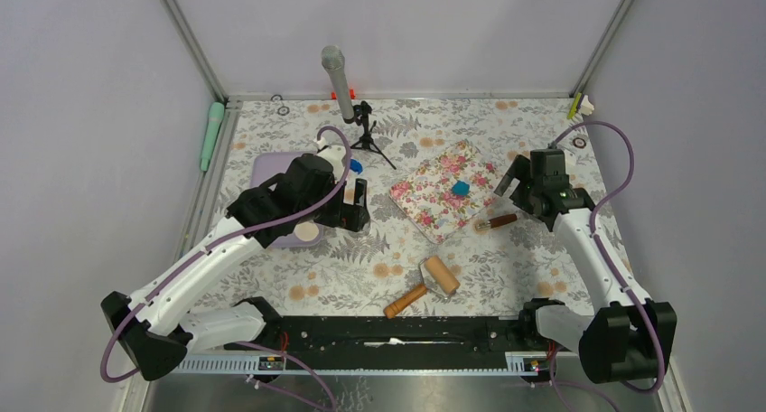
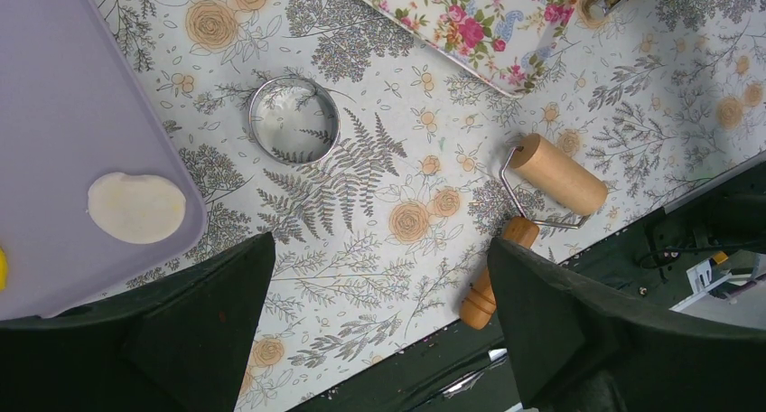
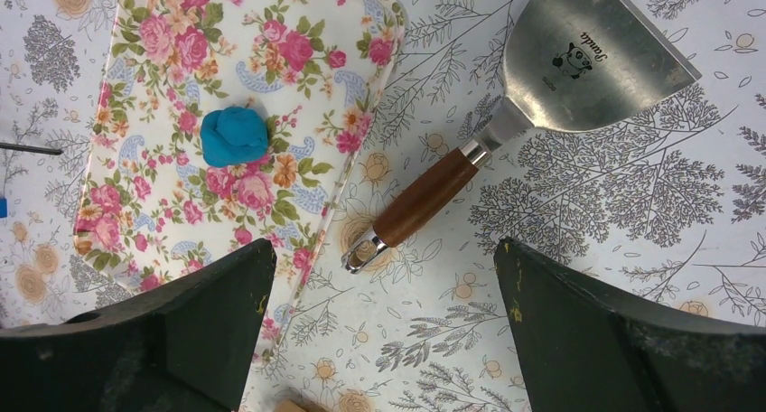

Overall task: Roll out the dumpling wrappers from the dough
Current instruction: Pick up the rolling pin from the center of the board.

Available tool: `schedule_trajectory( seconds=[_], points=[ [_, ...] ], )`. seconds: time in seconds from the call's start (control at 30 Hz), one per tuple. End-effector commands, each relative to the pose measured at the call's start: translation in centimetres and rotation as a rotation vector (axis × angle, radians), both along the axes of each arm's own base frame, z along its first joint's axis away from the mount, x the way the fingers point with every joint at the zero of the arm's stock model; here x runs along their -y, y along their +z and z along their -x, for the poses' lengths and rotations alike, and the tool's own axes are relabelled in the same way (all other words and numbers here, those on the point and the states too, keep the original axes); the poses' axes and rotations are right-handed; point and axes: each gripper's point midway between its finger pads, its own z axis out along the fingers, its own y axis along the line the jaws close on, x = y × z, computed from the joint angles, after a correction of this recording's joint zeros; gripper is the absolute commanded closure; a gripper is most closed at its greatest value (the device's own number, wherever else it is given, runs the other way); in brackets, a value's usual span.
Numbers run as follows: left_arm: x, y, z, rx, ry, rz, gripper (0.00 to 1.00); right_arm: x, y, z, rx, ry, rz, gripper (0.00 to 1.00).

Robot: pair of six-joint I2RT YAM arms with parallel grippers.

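My left gripper [image 2: 379,245] hung with its jaws spread wide, holding nothing, above the wooden roller [image 2: 558,173] and a metal ring cutter [image 2: 294,120], the lilac board [image 2: 63,114] just to one side. My right gripper [image 3: 384,245] stood equally wide and empty over the scraper [image 3: 587,60]. The dough [image 3: 233,135], a small blue lump, sat on the floral pink mat [image 3: 181,42], apart from both grippers

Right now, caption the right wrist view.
Open fingers hover over blue dough on floral mat, scraper beside it.
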Motion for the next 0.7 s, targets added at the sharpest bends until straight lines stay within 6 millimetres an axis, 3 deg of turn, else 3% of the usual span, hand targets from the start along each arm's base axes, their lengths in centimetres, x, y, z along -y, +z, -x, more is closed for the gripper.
schedule_trajectory(
  seconds=[0.0,0.2,0.33,0.67],
  points=[
    [0.2,2.1,-0.4,0.059,0.004,0.044,0.01,0.0,1.6,-0.2,0.052,-0.012,-0.003,0.0],
    [1.1,1.3,0.5,0.027,-0.054,0.072,0.01,-0.5,1.5,0.4,0.048,0.012,-0.023,0.0],
    [2.8,0.4,1.9,-0.01,-0.131,0.105,0.01,-1.0,1.6,0.9,0.056,0.033,-0.048,0.0],
    [9.8,-6.5,8.1,-0.167,-0.469,-0.121,0.02,-1.8,0.8,3.5,0.02,0.062,-0.084,0.0]
  ],
)
